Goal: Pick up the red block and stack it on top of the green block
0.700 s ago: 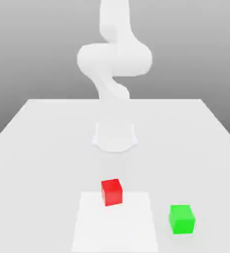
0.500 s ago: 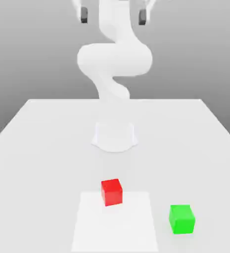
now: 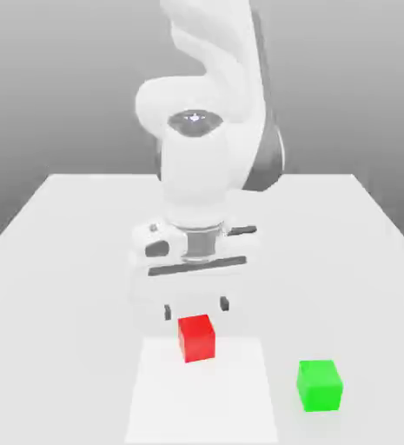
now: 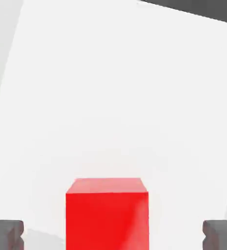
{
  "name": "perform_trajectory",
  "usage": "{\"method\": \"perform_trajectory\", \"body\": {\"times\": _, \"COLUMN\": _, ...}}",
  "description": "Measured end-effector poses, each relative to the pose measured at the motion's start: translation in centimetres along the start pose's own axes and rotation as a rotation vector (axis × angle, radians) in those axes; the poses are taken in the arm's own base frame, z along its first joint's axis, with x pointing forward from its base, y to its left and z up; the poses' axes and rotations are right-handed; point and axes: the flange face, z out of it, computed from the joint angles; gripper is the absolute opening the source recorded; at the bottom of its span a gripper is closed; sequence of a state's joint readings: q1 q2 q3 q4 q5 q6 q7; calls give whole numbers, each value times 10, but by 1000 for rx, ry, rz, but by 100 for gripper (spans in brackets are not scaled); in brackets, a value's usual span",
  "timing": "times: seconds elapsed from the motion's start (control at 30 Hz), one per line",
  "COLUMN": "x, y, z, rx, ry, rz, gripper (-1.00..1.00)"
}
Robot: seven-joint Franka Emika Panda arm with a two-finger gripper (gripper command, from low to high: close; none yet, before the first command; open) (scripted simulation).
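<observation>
Currently gripper (image 3: 196, 308) open, nothing held; red block (image 3: 196, 338) below, betw. the two fingertips, clear of both. Keep your descent straight + slow, pads square to its faces, equal gap each side; close only w/ pads low.

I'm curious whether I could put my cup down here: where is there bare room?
Between the red block and the green block, and on the exterior view's left of the white patch. Crowded: around the red block, where the open gripper hovers.
</observation>
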State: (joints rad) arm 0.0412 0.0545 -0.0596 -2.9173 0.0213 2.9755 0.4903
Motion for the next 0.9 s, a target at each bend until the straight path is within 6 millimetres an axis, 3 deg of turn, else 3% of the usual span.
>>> {"method": "perform_trajectory", "body": {"times": 0.07, "x": -1, "y": 1, "z": 18, "rx": -2, "ry": -2, "rz": 0, "gripper": 0}}
{"method": "perform_trajectory", "body": {"times": 0.1, "x": -2, "y": 2, "z": 25, "rx": -2, "ry": -3, "rz": 0, "gripper": -100}}
{"method": "perform_trajectory", "body": {"times": 0.33, "x": -3, "y": 2, "z": 27, "rx": -3, "ry": -3, "rz": 0, "gripper": -100}}
{"method": "perform_trajectory", "body": {"times": 0.6, "x": -2, "y": 0, "z": -31, "rx": -2, "ry": -4, "rz": -3, "gripper": -100}}
{"method": "perform_trajectory", "body": {"times": 0.7, "x": 3, "y": -43, "z": -44, "rx": -5, "ry": -2, "rz": -55, "gripper": -100}}
{"method": "perform_trajectory", "body": {"times": 0.9, "x": -17, "y": -165, "z": -66, "rx": -4, "ry": -3, "rz": -200, "gripper": -100}}
